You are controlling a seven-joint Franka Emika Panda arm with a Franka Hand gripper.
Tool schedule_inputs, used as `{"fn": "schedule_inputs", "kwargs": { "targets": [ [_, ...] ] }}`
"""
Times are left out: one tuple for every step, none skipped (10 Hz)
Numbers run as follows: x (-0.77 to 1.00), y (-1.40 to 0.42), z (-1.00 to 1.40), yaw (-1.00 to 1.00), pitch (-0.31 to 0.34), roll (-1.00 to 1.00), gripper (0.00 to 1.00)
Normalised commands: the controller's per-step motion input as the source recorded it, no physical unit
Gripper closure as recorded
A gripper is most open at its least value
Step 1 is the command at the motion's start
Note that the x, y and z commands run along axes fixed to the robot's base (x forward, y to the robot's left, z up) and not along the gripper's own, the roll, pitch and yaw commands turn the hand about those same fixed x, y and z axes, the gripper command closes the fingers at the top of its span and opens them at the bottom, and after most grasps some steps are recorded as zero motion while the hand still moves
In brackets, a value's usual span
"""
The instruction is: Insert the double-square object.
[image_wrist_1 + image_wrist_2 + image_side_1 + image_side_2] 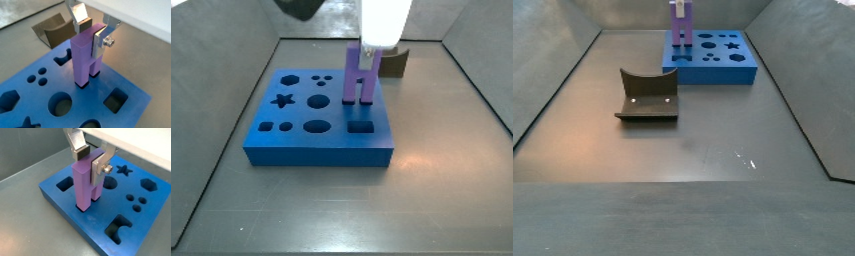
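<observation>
The purple double-square object (pixel 83 57) stands upright on the blue block (pixel 37 90), its two prongs set down into dark holes near the block's edge. It also shows in a wrist view (pixel 83 183) and in both side views (pixel 357 75) (pixel 680 25). My gripper (pixel 92 32) straddles the top of the peg. One silver finger (pixel 101 40) lies against the peg's near face. The other pad (pixel 84 23) stands just behind the far edge with a small gap, so the gripper looks open.
The blue block (pixel 318 150) has several other shaped holes: star, round, square, small dots. The dark olive curved holder (pixel 647 95) sits on the grey floor apart from the block and shows in a wrist view (pixel 53 30). Sloped grey walls enclose the floor.
</observation>
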Motion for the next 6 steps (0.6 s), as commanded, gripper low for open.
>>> {"fn": "schedule_inputs", "kwargs": {
  "targets": [
    [-0.06,0.0,-0.61,0.04,-0.057,-0.22,1.0],
    [-0.04,0.0,-0.59,0.07,-0.066,-0.25,1.0],
    [-0.03,0.0,-0.55,0.04,-0.097,-0.18,1.0],
    [-0.03,0.0,-0.47,0.0,-0.113,-0.1,1.0],
    [-0.03,0.0,-0.32,0.0,-0.063,-0.03,1.0],
    [0.0,0.0,0.0,-0.02,0.0,-0.02,1.0]
  ]
}}
